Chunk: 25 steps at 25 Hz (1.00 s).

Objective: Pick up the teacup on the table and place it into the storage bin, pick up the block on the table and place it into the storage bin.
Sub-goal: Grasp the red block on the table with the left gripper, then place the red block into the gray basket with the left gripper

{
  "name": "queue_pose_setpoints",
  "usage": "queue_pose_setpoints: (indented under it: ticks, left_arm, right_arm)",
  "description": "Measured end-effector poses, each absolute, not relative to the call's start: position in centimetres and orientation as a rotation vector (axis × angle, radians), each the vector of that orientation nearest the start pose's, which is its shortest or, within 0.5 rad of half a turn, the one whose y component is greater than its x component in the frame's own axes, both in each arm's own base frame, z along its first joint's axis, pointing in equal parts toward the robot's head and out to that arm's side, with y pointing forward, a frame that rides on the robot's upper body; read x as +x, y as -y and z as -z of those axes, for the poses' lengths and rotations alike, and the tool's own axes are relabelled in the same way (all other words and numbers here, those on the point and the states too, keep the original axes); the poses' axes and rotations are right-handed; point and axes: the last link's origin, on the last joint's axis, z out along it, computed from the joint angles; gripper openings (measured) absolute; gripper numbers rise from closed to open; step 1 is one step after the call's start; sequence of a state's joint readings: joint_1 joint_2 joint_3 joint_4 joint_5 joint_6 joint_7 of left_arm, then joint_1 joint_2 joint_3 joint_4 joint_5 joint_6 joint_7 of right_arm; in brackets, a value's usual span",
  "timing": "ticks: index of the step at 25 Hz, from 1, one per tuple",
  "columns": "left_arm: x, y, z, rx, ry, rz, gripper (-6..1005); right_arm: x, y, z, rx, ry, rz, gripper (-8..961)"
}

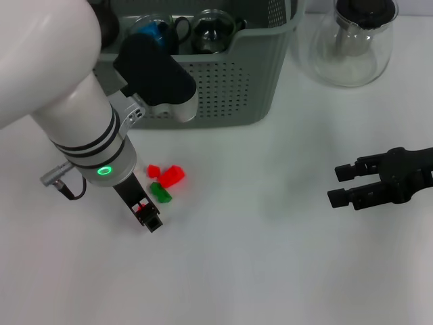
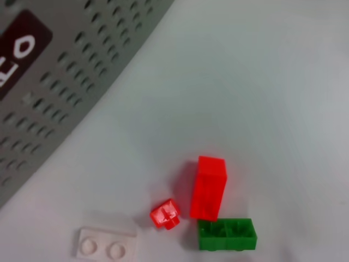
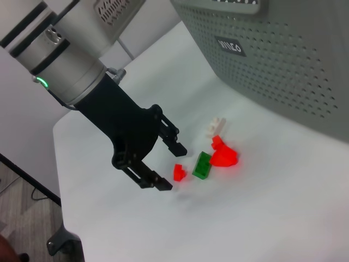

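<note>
Lying in a tight cluster at the lower left of the head view, the small red block sits between the wide-open fingers of the left gripper, just beside the green block. Closing there could nudge the green one or pinch both, I think. The storage bin stands at the upper middle with a teacup already inside, and the right gripper waits open at the right edge.

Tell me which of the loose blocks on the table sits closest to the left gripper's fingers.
The small red block, lying apart from the others, right between the open left gripper fingers. The green block, larger red blocks and white plate lie farther toward the storage bin.
</note>
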State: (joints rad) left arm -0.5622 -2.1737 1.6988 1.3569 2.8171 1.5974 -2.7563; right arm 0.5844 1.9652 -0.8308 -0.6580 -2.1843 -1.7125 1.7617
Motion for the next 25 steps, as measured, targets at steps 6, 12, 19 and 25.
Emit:
queue_pose_setpoints:
  ticks: [6,12,19,25]
  left_arm:
    - [-18.4,-31.2,6.3,-2.525,0.866,-0.900,634]
    - [-18.3,-31.3,6.4,-2.525,0.860,-0.901,460]
    - [-18.2,-31.3,6.3,-2.525,0.855,-0.916,241]
    - [-17.2,-31.0,4.2,-2.511,0.857,-0.862,198]
  right_arm:
    - [27.0,-32.0,-1.7,-2.970,-1.055,-0.332,824]
    - [27.0,-32.0,-1.8,-2.969,-1.058,-0.332,824]
    - [27.0,-32.0,-1.8,-2.968,-1.056,-0.332,824]
    - [27.0,-32.1,-2.0,-2.966,-1.056,-0.329,825]
